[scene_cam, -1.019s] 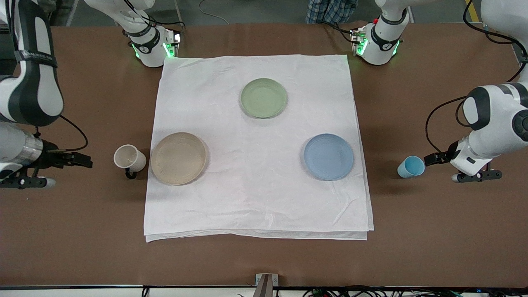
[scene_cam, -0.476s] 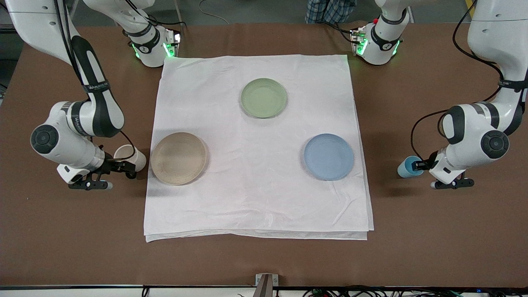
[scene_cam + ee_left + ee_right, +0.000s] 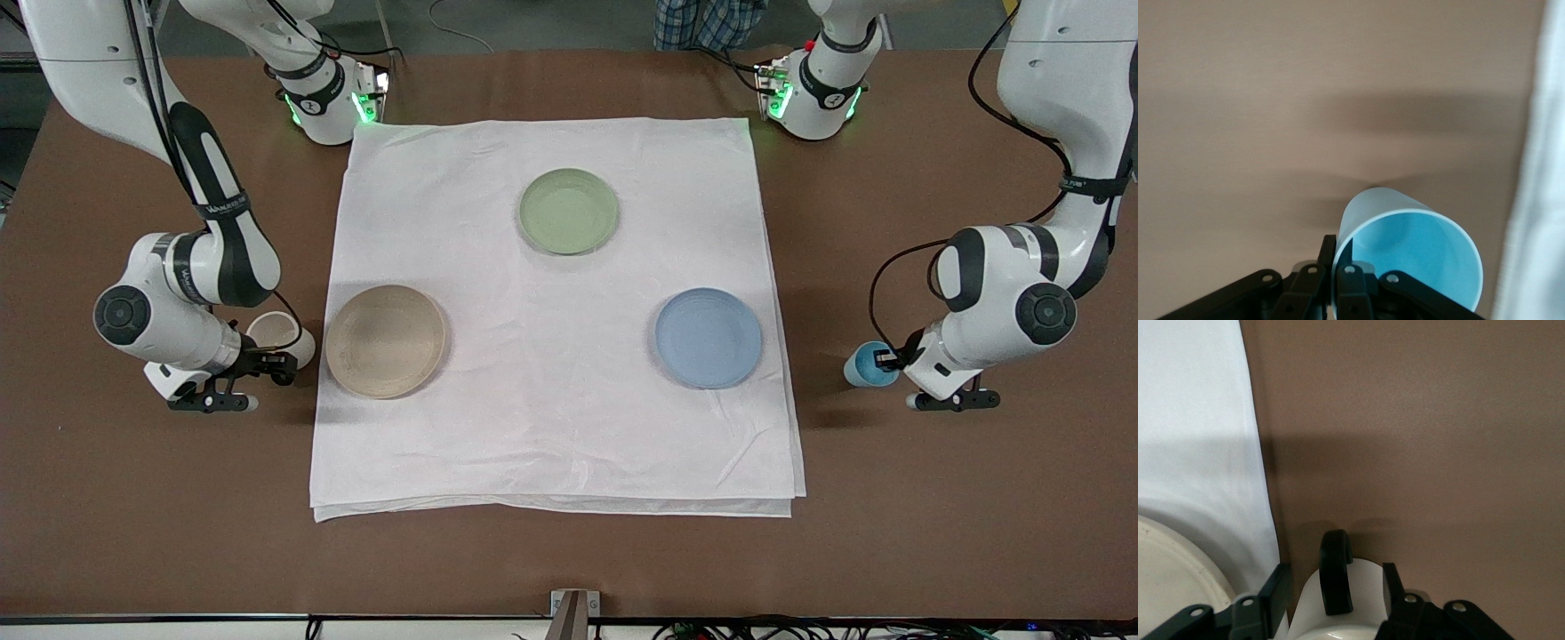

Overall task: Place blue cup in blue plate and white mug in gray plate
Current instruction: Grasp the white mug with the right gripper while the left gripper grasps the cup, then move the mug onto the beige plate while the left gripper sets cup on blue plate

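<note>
- Now the left gripper (image 3: 883, 359) is low over the brown tabletop (image 3: 569, 560), and its fingers (image 3: 1327, 257) are pinched on the wall of the blue cup (image 3: 862, 366), one inside and one outside.
- The blue plate (image 3: 709, 338) lies on the white cloth (image 3: 551, 427), well apart from this gripper.
- The right gripper (image 3: 277, 364) has its two fingers (image 3: 1278, 587) spread on both sides of the white mug (image 3: 283, 336), around its dark handle (image 3: 1335, 570); whether they press it, one cannot tell.
- The gray plate (image 3: 386, 341) lies just beside the mug.
</note>
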Controlling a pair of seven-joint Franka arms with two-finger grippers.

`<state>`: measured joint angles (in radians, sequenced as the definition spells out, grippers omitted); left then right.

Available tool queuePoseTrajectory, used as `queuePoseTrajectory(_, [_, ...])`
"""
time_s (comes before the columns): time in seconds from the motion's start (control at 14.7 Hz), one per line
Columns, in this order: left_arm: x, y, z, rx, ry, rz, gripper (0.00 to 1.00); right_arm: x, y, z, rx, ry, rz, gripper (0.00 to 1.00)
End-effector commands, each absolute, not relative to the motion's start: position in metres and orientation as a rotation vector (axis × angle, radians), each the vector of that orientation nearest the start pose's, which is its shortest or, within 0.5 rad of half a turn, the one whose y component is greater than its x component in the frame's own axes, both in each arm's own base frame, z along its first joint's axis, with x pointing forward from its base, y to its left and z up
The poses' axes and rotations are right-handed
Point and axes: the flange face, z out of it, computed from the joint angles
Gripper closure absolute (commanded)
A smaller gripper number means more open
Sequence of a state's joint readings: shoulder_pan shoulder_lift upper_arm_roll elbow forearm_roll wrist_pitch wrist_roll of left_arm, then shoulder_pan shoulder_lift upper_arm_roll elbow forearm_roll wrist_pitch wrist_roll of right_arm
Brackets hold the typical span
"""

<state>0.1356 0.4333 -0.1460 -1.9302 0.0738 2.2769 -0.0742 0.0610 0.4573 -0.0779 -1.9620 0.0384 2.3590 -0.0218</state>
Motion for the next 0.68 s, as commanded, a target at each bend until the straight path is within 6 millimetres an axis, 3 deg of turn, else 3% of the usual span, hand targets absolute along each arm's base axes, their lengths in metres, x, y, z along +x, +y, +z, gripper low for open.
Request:
queuePoseTrajectory(0.0, [0.601, -0.075, 0.31, -3.16, -0.071, 0.142, 1.0, 0.607, -0.008, 0.234, -3.139, 0.03, 0.098, 0.88])
queuePoseTrajectory(0.07, [0.596, -0.104, 0.315, -3.167, -0.12, 0.147, 1.0, 0.607, -0.008, 0.235, -3.138, 0.03, 0.103, 0.99])
queuePoseTrajectory(0.2, [0.586, -0.154, 0.309, -3.183, -0.196, 0.17, 1.0, 0.609, -0.005, 0.248, -3.133, 0.027, 0.125, 1.0])
queuePoseTrajectory(0.27, [0.581, -0.174, 0.3, -3.192, -0.214, 0.184, 1.0, 0.612, 0.004, 0.266, -3.124, 0.016, 0.149, 1.0])
queuePoseTrajectory(0.48, [0.568, -0.217, 0.277, -3.198, -0.243, 0.204, 0.99, 0.615, 0.036, 0.322, -3.079, 0.067, 0.252, 1.0])
queuePoseTrajectory(0.61, [0.562, -0.235, 0.263, -3.194, -0.294, 0.204, 0.98, 0.608, 0.071, 0.333, -3.047, 0.104, 0.244, 1.0])
